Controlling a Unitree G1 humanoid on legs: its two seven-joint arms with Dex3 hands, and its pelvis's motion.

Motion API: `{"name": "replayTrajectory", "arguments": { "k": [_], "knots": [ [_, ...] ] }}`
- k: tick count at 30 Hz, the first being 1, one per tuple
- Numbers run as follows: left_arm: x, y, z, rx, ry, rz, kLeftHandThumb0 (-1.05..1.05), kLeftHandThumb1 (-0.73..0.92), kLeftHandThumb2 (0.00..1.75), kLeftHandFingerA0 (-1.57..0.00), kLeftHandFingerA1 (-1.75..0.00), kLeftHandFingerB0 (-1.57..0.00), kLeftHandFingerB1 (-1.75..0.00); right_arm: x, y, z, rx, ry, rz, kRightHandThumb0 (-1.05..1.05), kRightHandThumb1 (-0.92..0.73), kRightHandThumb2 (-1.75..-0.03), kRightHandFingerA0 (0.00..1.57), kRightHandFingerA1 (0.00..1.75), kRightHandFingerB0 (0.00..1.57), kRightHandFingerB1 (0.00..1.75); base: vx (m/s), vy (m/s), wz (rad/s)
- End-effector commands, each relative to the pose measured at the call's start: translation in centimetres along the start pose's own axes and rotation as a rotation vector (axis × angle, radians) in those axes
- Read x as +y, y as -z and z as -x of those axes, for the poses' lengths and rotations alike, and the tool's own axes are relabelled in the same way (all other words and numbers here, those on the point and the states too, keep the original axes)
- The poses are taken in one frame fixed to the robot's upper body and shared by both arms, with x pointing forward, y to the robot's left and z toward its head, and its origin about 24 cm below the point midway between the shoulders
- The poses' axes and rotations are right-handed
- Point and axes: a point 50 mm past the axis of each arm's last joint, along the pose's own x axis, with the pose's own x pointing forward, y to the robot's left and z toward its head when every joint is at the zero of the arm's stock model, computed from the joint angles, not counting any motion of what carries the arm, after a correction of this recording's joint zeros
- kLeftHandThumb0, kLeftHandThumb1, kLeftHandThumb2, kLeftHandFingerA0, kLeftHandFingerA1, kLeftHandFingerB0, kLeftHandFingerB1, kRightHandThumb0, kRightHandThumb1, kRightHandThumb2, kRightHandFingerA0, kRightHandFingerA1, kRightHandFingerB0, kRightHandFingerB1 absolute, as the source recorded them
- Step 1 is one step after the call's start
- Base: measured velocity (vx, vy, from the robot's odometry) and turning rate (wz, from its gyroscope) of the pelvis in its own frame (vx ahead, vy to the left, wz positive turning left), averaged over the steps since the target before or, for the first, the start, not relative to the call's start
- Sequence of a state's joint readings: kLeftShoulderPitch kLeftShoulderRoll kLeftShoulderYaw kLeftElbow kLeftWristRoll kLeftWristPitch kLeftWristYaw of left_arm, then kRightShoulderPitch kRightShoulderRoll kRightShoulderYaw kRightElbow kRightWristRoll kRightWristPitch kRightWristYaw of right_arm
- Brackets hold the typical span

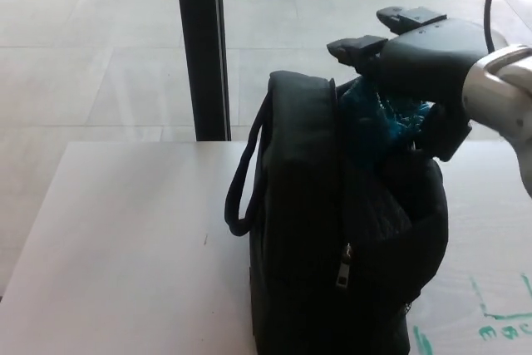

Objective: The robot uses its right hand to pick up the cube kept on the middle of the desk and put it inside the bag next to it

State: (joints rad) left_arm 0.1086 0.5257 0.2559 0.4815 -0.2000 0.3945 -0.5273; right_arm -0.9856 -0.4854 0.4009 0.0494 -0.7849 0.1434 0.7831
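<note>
A black bag [307, 230] stands upright on the white desk [125, 239], its top open toward the right. My right hand [424, 60] hovers just above that opening, coming in from the right. Under its palm is the teal-blue cube [374, 126], crinkly and shiny, and the hand is shut on it. The cube sits at the bag's rim, partly hidden by the bag's edge and by the hand. Two black fingertips [359, 44] stick out past the bag's top. My left hand does not show.
A dark vertical post [199, 39] rises behind the desk's far edge. The bag's carry strap [241, 197] loops out to the left. Green marker scribbles [499, 322] are on the desk at the lower right. Tiled floor lies beyond.
</note>
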Motion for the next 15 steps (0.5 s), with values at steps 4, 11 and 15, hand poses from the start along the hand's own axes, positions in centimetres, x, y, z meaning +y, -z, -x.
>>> {"name": "replayTrajectory", "arguments": {
  "k": [4, 11, 15],
  "knots": [
    [0.6, -0.8, 0.3, 0.000, -0.027, -0.057, -0.70, 0.63, 1.00, -0.30, -0.58, -0.34, -0.56, 0.3, 1.4, 0.4, 0.050, -0.133, -0.035, -1.05, -0.58, -1.03, 0.00, 0.23, 0.00, 0.00, 0.00, 0.000, 0.00],
    [0.8, -1.0, 0.1, 0.008, -0.040, -0.029, -0.68, 0.61, 1.00, -0.29, -0.57, -0.39, -0.58, 1.9, 1.0, 0.4, 0.023, -0.215, -0.056, -1.05, -0.62, -0.62, 0.00, 0.00, 0.00, 0.00, 0.00, 0.000, 0.00],
    [0.8, -1.2, 0.1, 0.002, -0.028, -0.067, -0.73, 0.63, 1.01, -0.29, -0.57, -0.34, -0.55, 1.8, -0.2, 0.5, -0.050, -0.289, -0.161, -1.05, -0.57, -1.04, 0.05, 0.05, 0.00, 0.04, 0.00, 0.000, 0.00]
  ]
}}
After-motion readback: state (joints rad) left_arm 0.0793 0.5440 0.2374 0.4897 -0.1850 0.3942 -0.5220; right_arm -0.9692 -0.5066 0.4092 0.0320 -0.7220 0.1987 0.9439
